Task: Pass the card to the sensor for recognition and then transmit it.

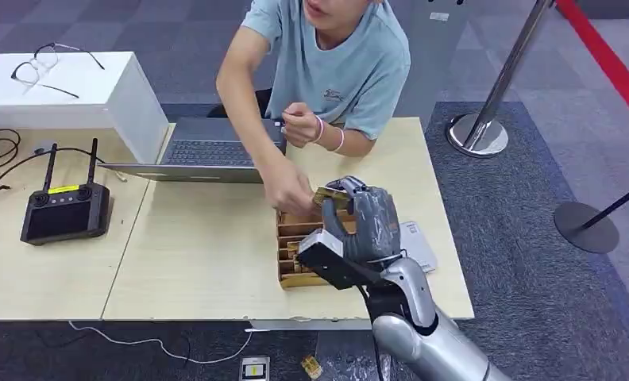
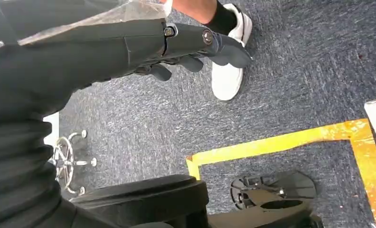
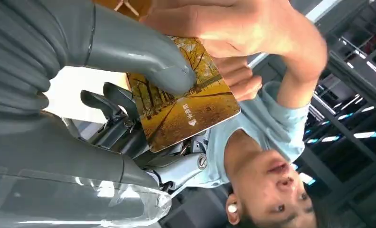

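- The robot's right hand (image 1: 367,226) is raised over the cardboard divided card box (image 1: 294,278) on the pale wooden table (image 1: 200,254). Its thick grey thumb (image 3: 143,57) presses a yellow card printed with autumn trees (image 3: 186,111) against the darker fingers (image 3: 108,102) behind it, so the card is pinched and held.
- A person in a light blue T-shirt (image 1: 351,71) leans over the table, and their hand (image 1: 287,186) grips the same card at the end away from the robot's palm (both hold it at once; which of them bears it I cannot tell).
- The card's long axis runs out from the thumb toward the person, with its printed face toward the wrist camera.
- The left hand (image 2: 186,47) hangs over grey carpet (image 2: 295,85), its fingers open and nearly straight, holding nothing.
- The right hand alone is placed to carry the card on; which item on the table is the sensor I cannot tell.
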### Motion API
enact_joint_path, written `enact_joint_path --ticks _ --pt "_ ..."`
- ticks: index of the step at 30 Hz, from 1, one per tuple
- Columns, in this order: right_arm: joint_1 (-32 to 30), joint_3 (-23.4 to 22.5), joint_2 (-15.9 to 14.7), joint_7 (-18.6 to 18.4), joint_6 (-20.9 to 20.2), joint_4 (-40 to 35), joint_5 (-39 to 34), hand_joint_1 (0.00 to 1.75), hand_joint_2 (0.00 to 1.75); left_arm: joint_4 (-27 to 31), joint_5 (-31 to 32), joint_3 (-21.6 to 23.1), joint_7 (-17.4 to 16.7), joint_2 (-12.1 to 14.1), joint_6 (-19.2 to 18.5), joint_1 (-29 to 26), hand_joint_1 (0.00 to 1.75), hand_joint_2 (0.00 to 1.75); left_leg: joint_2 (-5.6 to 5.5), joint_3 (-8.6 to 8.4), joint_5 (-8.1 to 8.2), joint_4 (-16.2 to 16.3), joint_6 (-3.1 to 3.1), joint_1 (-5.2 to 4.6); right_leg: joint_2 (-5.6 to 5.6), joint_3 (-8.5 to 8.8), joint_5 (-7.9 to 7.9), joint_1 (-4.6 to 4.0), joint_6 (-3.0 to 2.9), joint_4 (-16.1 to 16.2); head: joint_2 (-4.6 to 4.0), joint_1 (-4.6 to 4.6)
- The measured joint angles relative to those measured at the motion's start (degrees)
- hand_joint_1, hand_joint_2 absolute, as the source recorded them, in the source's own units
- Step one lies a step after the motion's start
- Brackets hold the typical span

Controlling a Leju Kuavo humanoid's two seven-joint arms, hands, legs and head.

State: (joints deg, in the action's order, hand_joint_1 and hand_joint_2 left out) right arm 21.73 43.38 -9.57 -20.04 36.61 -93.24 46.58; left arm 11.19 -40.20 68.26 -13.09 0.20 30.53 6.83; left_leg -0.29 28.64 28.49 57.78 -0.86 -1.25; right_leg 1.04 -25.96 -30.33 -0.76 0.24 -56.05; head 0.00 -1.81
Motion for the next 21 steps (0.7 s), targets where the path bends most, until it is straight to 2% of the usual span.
enact_joint_path --ticks 2,3,4,5,6,21 --pt "0.0 0.3 0.1 0.0 0.0 0.3 0.0 1.73 1.75 0.0 0.0 0.0 -0.1 0.0 0.0 0.0 0.00 1.75 -0.01 0.01 0.00 0.0 0.00 0.00 0.00 0.00 0.00 0.00 0.00 0.0 0.00 0.00" --pt "0.1 0.5 0.2 0.0 0.0 0.6 0.0 1.41 1.75 0.0 0.0 0.0 -0.1 0.0 0.0 0.0 0.00 1.75 -0.01 0.00 0.00 0.0 0.00 0.00 0.00 0.00 0.00 0.00 0.00 0.0 0.00 0.00" --pt "0.1 0.6 0.2 0.0 0.0 0.8 0.0 1.20 1.75 0.0 0.0 0.0 -0.1 0.0 0.0 0.0 0.00 1.75 0.00 0.01 0.00 0.0 0.00 0.00 0.00 0.00 0.00 0.00 0.00 0.0 0.00 0.02" --pt "0.1 0.8 0.3 0.0 0.0 0.9 0.0 0.49 1.75 0.0 0.0 0.0 -0.1 0.0 0.0 0.0 0.00 1.75 0.00 0.00 0.00 0.0 0.00 0.00 0.00 0.00 0.00 0.00 0.00 0.0 0.00 0.00" --pt "0.1 0.9 0.3 0.0 0.0 1.0 -0.1 0.00 1.75 0.0 0.0 0.0 -0.1 0.0 0.0 0.0 0.00 1.75 0.00 0.00 0.00 0.0 0.00 0.00 0.00 0.00 0.00 0.00 0.00 0.0 0.00 0.00" --pt "0.1 1.9 0.2 0.0 0.3 1.7 0.4 0.00 1.75 0.0 0.4 0.0 0.5 0.0 0.1 0.0 0.00 1.75 0.00 0.00 0.00 0.0 0.00 0.00 0.00 -0.01 0.00 0.00 0.00 0.0 0.00 0.00"
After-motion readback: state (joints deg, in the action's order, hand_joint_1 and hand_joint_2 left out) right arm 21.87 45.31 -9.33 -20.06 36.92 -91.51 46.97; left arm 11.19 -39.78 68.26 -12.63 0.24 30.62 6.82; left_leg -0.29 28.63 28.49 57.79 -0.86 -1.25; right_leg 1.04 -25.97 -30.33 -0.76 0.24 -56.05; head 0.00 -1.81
